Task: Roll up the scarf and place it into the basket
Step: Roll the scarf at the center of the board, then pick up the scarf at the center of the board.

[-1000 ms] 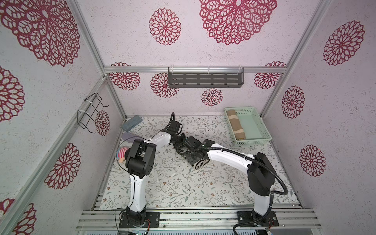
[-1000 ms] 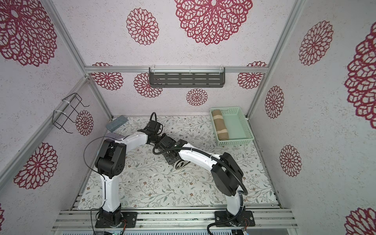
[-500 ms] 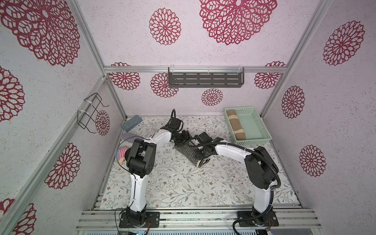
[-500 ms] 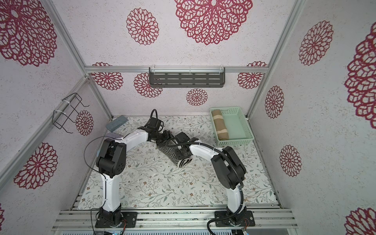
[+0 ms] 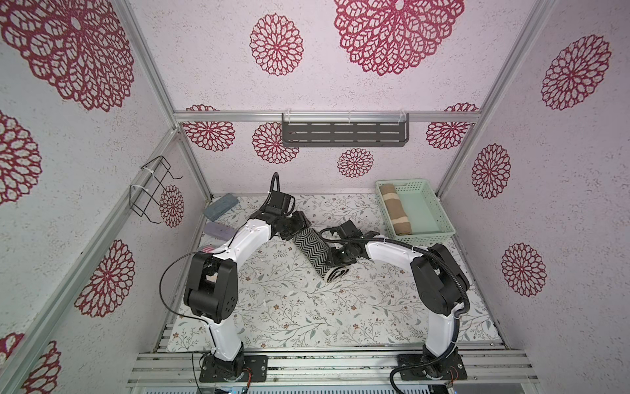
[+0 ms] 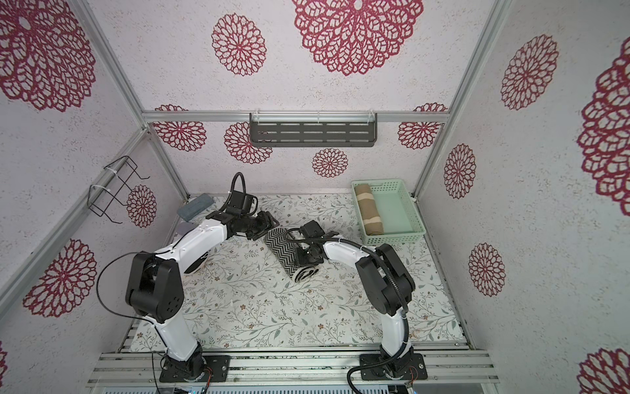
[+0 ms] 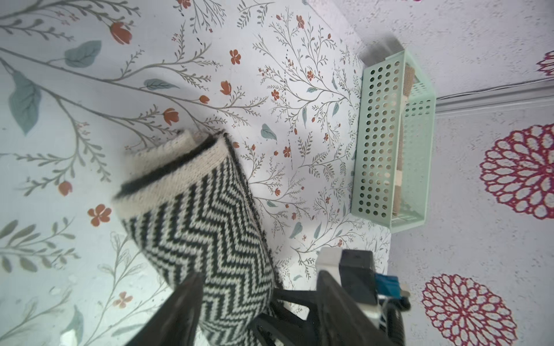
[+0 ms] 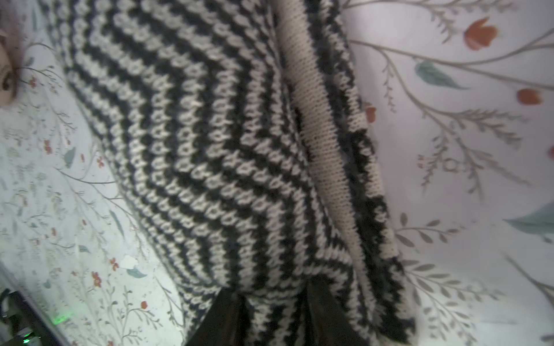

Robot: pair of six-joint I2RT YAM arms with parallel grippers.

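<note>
Left gripper [image 5: 299,228] backed toward 11 o'clock, baring scarf [image 5: 313,250]; jaws spread above far end (unclamped). Right gripper [image 8: 275,292] pinches its near half. Clamp both, lift level toward 2-o'clock basket [image 5: 430,236].

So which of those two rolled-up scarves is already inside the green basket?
The tan scarf with pale bands, lying along one side of the basket. The black-and-white zigzag scarf is out on the flowery table.

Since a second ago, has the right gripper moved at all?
Yes. The right gripper has come down at the scarf roll's basket-side flank. The roll itself has barely moved.
</note>
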